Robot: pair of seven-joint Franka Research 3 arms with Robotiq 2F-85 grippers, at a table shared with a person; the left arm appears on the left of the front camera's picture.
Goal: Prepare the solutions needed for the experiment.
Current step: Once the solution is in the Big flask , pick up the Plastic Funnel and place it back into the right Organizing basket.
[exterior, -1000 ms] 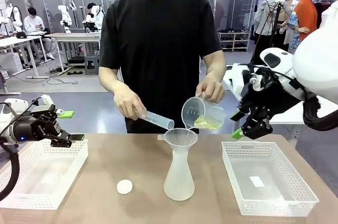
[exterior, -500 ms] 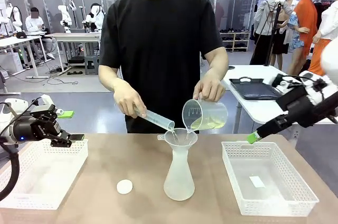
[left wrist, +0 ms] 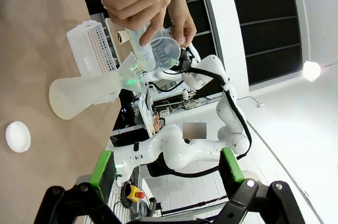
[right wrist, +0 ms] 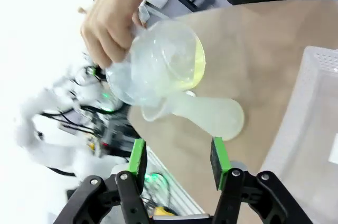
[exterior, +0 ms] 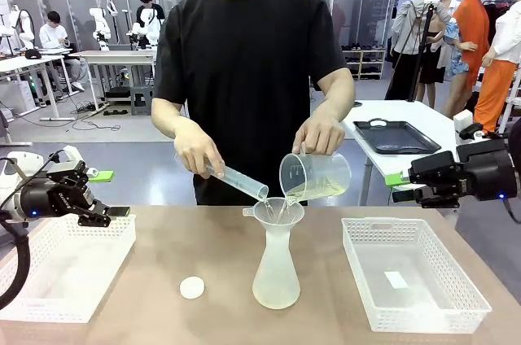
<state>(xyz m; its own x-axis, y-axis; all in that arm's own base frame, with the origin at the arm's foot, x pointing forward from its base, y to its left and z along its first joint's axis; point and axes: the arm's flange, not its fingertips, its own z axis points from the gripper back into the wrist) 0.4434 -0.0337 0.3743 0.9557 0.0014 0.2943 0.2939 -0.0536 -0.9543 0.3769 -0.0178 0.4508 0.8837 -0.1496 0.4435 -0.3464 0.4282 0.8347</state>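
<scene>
The solutions [exterior: 321, 191] lie between both grippers, touching neither.

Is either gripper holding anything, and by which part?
No: left gripper and right gripper are open, empty. The person holds the beaker in one hand, the cylinder in the other hand.

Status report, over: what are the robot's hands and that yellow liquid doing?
Left gripper, right gripper: open, empty. Person's hand pours solutions from beaker into funnel. Nothing in the way.

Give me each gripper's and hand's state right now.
Left gripper: open, empty.
Right gripper: open, empty.
Person's one hand: holding a clear cylinder.
Person's other hand: holding a beaker of yellow-green solution.
</scene>
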